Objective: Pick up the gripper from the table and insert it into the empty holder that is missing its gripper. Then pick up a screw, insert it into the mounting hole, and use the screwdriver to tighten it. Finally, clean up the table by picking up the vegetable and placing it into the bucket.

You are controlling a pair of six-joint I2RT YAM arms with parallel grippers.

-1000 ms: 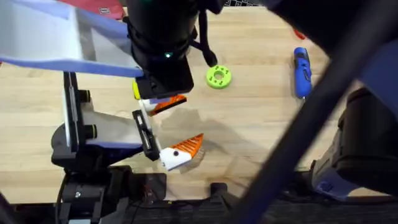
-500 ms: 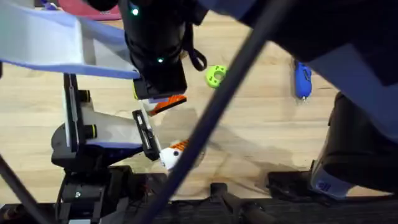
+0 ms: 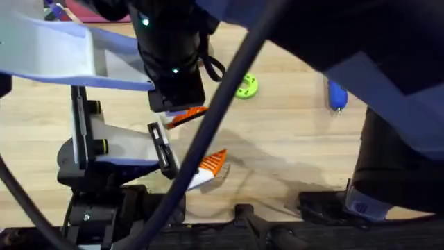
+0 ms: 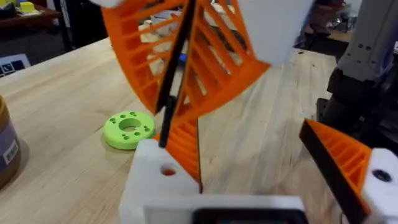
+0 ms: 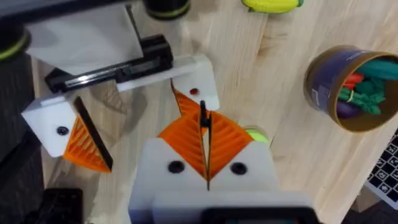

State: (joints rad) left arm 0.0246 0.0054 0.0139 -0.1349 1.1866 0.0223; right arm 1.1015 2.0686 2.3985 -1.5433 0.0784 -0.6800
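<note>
Pale wooden table fills the overhead view, with a green disc and a blue screwdriver lying beyond the dark, blurred arms. From the left wrist, the holder carries the gripper seated against it, while the right gripper holds a small black screw above that orange piece. The left gripper stands wide. From the right wrist, the closed fingers clamp the same screw; the vegetable and bucket lie apart.

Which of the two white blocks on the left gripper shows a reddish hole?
The holder by the right gripper; the other white block has a dark hole and an orange finger.
</note>
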